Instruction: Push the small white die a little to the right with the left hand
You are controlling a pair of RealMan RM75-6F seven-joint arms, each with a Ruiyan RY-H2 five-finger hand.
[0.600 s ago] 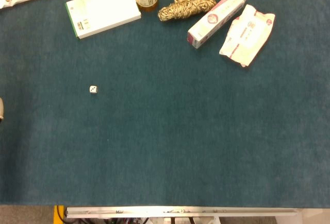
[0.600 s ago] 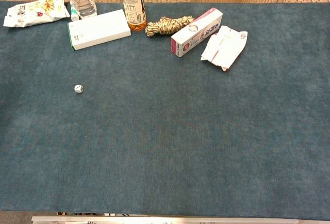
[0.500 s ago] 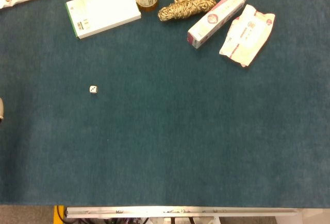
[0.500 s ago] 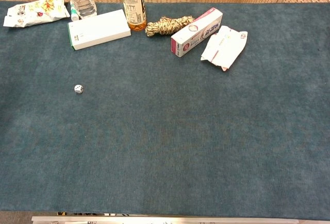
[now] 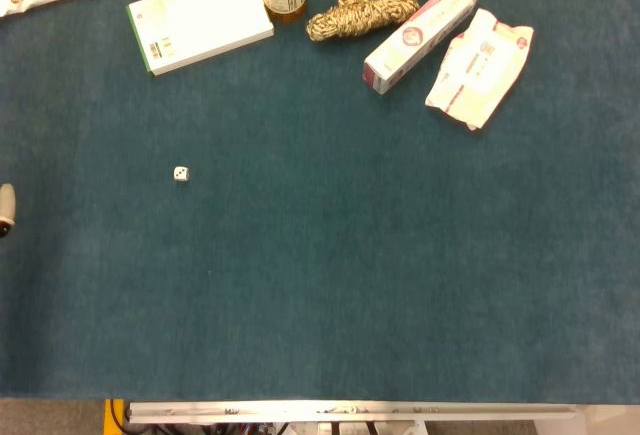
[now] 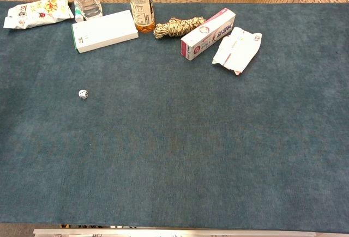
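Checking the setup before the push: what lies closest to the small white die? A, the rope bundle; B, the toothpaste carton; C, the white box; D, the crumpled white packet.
C: the die sits alone on the cloth, with the white box nearest, farther back.

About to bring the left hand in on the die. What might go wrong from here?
Only a sliver of the left hand shows at the head view's left edge, and the chest view misses it, so its pose cannot be judged; approach slowly.

The white die is tiny and light: a firm nudge could tumble or roll it well past "a little".

The die sits alone on the blue cloth, so coming down on top of it would press it in, not slide it.
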